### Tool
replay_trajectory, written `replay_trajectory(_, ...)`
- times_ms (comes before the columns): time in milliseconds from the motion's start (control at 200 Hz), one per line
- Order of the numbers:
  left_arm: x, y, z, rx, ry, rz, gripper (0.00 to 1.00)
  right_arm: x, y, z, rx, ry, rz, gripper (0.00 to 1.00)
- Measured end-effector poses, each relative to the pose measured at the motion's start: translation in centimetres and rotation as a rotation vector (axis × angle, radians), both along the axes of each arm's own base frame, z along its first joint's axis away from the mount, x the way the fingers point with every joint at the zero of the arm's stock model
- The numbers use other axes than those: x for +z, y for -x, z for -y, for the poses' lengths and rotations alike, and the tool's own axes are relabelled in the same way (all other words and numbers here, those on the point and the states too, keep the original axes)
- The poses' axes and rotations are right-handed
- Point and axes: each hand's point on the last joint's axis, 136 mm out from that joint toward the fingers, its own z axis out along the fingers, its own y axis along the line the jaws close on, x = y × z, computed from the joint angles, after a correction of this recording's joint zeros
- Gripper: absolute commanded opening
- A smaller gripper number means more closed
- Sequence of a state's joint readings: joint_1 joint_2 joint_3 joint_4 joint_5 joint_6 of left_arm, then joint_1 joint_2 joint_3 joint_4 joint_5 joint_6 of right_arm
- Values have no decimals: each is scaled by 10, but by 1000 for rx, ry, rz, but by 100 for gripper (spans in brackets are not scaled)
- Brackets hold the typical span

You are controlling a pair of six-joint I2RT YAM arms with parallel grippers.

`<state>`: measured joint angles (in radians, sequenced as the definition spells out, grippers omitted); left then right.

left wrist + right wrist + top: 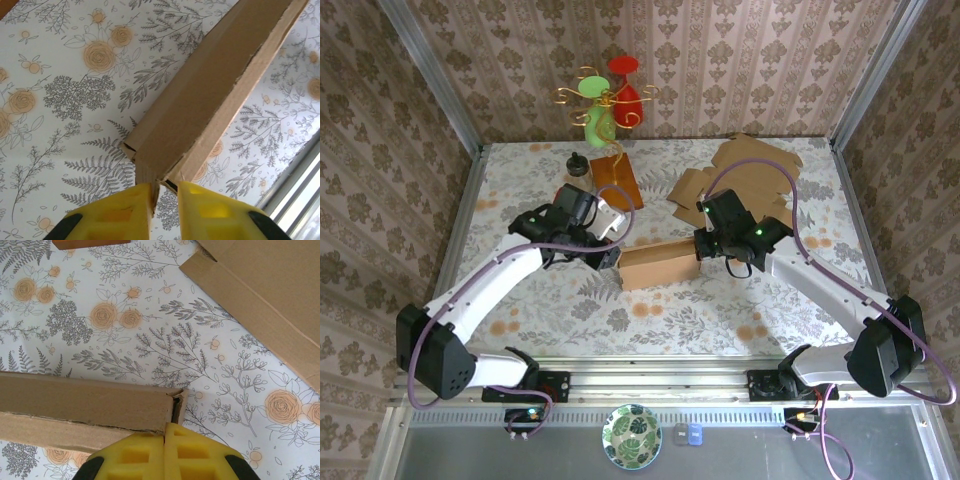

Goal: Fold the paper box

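The paper box (658,265) is held up at centre frame above the floral tablecloth (720,320), with damask-papered walls (380,120) around. The left gripper (165,192) pinches its end flap. The right gripper (164,452), jaws pressed together, touches the other end.

Brown cardboard paper box (658,263), long, narrow, partly folded, is held above the table at frame centre, long axis roughly horizontal, end seams gaping.

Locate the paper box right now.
Top view: the paper box is held up mid-way across the table, left pincer at its left end, right pincer at its right end; flat cardboard sheets lie behind it.
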<state>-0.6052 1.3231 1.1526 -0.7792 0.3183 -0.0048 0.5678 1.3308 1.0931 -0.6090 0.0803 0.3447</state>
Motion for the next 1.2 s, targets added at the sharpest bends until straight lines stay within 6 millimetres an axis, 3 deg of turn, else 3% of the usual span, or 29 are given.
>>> replay_trajectory(350,2,-7,-4,22,-37,39,25,0,0,0,0,0,0,0)
replay_trajectory(575,0,-7,-4,22,-42,32,22,0,-3,-2,0,0,-1,0)
replay_trajectory(940,-8,-10,-2,26,-56,9,3,0,-4,-2,-1,0,-2,0)
replay_trajectory(1200,-8,-9,-1,64,-51,-11,0,0,-4,-2,-10,-6,-5,0)
